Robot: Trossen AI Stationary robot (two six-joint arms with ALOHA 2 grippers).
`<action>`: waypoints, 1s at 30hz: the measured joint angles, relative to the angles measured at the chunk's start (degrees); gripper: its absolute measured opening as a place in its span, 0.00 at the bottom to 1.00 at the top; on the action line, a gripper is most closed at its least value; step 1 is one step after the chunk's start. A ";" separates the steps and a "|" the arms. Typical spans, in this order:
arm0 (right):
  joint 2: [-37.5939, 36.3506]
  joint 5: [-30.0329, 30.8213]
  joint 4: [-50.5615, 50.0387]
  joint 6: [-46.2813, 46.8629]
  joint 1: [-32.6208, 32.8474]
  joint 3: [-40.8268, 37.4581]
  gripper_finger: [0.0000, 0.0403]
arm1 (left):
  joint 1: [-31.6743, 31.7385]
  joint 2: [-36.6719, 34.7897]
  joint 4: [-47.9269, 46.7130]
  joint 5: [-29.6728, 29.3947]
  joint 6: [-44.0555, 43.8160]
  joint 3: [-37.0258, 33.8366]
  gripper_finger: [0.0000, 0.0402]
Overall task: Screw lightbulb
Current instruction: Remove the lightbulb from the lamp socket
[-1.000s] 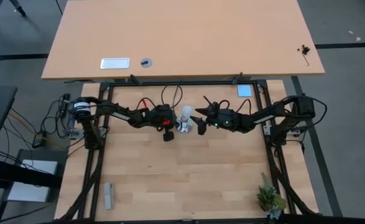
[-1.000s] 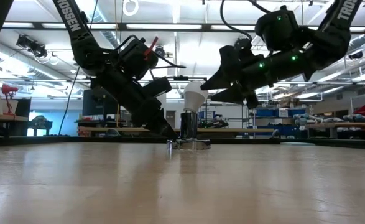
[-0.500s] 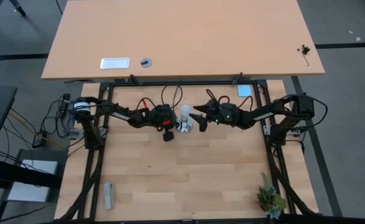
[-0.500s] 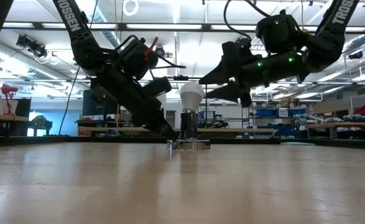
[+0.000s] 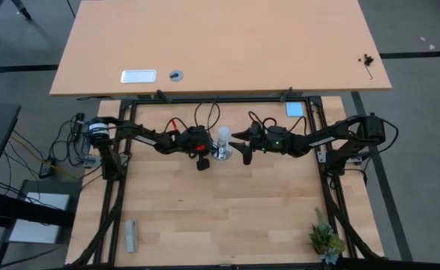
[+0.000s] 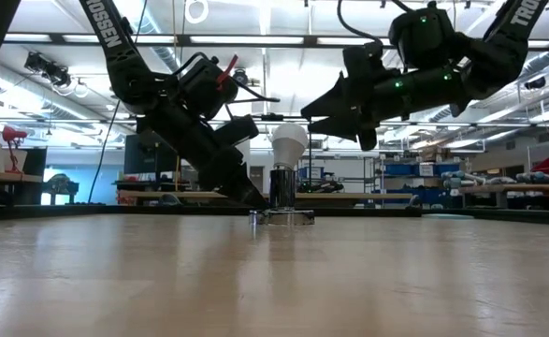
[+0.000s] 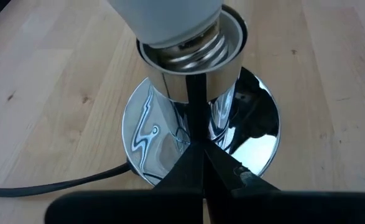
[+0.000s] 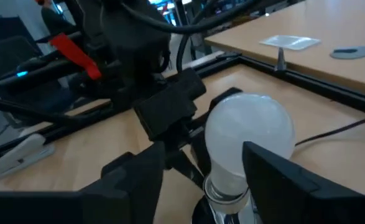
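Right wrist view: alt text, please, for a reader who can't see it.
A white bulb sits in a silver socket, framed by the right claw's open dark fingers, which do not touch it. Behind the bulb, the left claw reaches down to the socket's base on the table.

The lightbulb (image 6: 288,143) is small, white and frosted, with a rounded top that narrows to a neck. It stands upright, its metal threads (image 7: 191,53) set partly into the round silver socket (image 7: 198,93), with some threads showing above the socket's rim. It sits near the back middle of the wooden table (image 5: 227,217), seen from above as a white dot (image 5: 222,136).
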 joint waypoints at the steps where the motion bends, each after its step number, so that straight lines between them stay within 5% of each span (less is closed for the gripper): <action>1: 0.00 0.01 -0.24 0.01 -0.01 0.00 0.52 | 0.00 0.00 -0.02 0.01 0.00 0.00 0.00; 16: 0.00 0.33 -1.62 -3.66 0.47 0.00 0.04 | 0.00 0.00 -0.25 0.00 -1.51 0.02 0.00; 30: 0.02 0.35 -2.73 -4.96 1.27 0.00 0.02 | 0.00 -4.19 -4.60 0.00 -1.57 0.09 0.00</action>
